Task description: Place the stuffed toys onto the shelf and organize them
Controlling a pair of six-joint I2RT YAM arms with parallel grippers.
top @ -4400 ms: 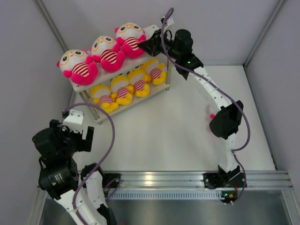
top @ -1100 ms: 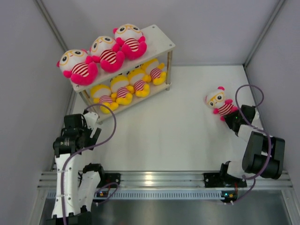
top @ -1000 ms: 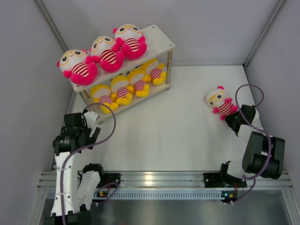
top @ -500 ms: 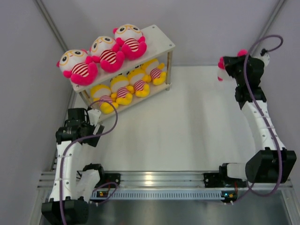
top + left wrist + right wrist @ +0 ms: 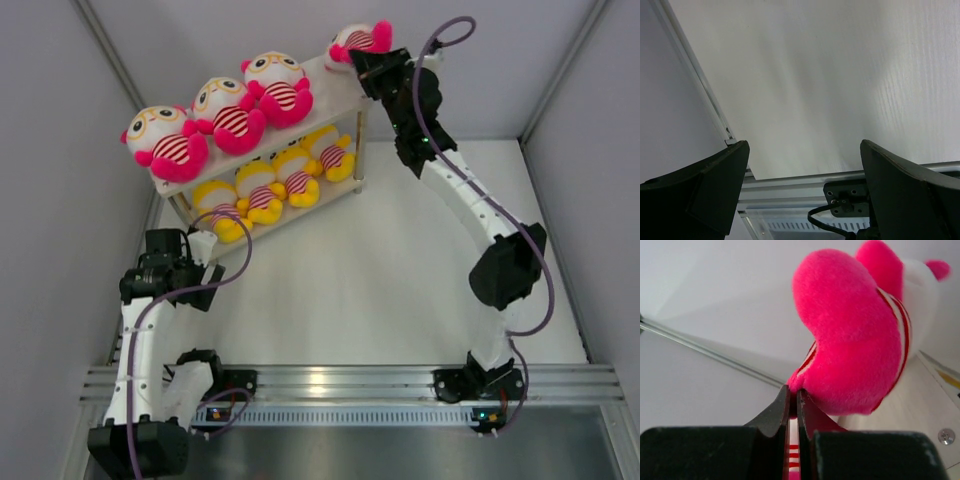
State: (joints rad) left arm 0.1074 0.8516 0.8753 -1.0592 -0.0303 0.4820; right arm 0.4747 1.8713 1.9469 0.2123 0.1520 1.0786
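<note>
Nearest the camera, the left hand is hanging idle over the left side of the table, its jaws spread wide and gripping nothing (its own wrist view is showing just white surface, the metal rail and a black bracket with a cable between the fingers). Beyond it, the shelf is standing at the table's far left. Its lower board is carrying four yellow toys in a row. Its upper board is seating three pink toys side by side, leaving a bare stretch at the right end. Farthest back, the right hand is reaching over that bare stretch, pinched tight on a fold of the fourth pink toy. That toy is hanging at the upper board's far right corner and, as far as can be judged, is not yet resting on it. Seven of the eight toys are looking settled. What is left appears to be lowering this last one into the gap, letting go, and perhaps squaring it with its neighbours.
</note>
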